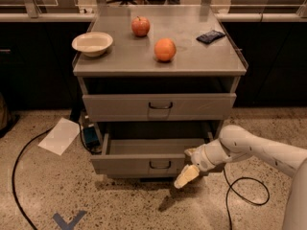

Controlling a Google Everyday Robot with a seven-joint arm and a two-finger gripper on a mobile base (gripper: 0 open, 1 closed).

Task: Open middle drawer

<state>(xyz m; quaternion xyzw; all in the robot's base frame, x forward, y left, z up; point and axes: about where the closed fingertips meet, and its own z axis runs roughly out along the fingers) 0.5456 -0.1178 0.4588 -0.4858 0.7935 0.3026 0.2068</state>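
The grey metal middle drawer, plain and flat-fronted, is sitting directly below the shut top drawer of the grey metal desk. It is standing well forward of that top drawer, its inside showing. The cream-tipped gripper is hanging below and right of the top drawer, just off the open front's right end; it is fully open. The drawer is looking stiff and fairly heavy, probably sliding straight on runners. The small dark wire handle, straight below the top drawer's centre, is offering the surest hold.
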